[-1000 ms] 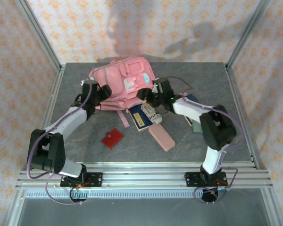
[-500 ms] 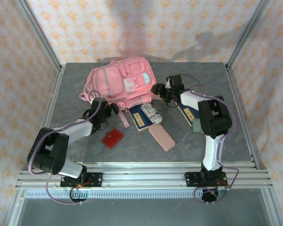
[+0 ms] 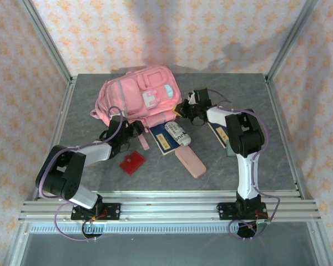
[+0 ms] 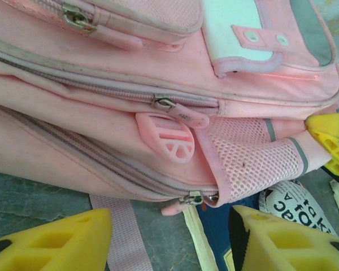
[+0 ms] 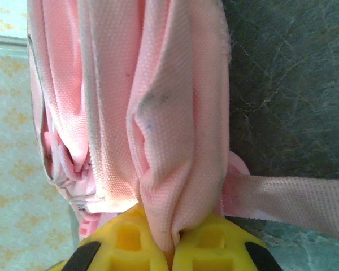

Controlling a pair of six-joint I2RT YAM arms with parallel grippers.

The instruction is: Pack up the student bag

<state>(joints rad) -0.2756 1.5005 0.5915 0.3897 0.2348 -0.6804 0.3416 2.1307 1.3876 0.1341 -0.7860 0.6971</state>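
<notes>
The student bag (image 3: 139, 97) lies rear-centre on the worktop (image 3: 89, 166), its near zips (image 4: 175, 107) seen closed. The right tool (image 5: 172, 240) is clamped on its fabric. The left tool (image 4: 169, 231) is part-open and empty. The pencil case (image 3: 190, 162), blue book (image 3: 162, 143) and red wallet (image 3: 132, 162) lie unpacked, so packing is judged not begun.

Setting: robotics lab test cell, not a home. Grey tabletop (image 3: 250, 91) fenced by aluminium extrusion posts (image 3: 47, 40); patterned backdrop panels (image 3: 100, 33) behind and at both sides; arm bases (image 3: 94, 210) bolted to a slotted rail (image 3: 172, 209) at the near edge
</notes>
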